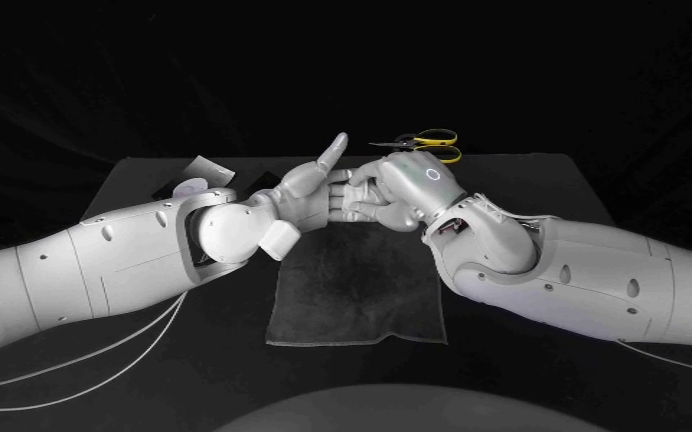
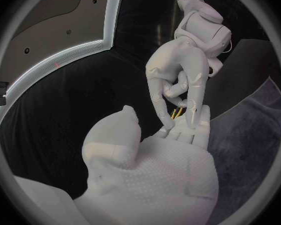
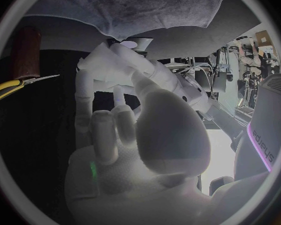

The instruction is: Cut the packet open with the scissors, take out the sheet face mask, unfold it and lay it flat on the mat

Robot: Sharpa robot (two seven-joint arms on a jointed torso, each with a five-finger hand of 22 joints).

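Above the far end of the grey mat [image 1: 353,302] my left hand [image 1: 306,197] and right hand [image 1: 397,184] meet, fingertips against fingertips. The left thumb points up. In the left wrist view the right hand [image 2: 178,70] reaches down onto the fingertips of the left hand [image 2: 159,170]. In the right wrist view the left hand [image 3: 109,70] faces the right hand [image 3: 147,135]. Whether anything is pinched between them is hidden. The yellow-handled scissors [image 1: 428,142] lie on top of a reddish-brown cylinder behind the hands, blades to the left. A pale grey packet [image 1: 205,167] lies at the back left.
A small pale piece [image 1: 189,188] lies by the packet, just past my left forearm. The mat [image 3: 134,5] spreads under both hands, with bare black table [image 1: 562,187] on either side. The scissors [image 3: 15,85] lie close beside the right hand.
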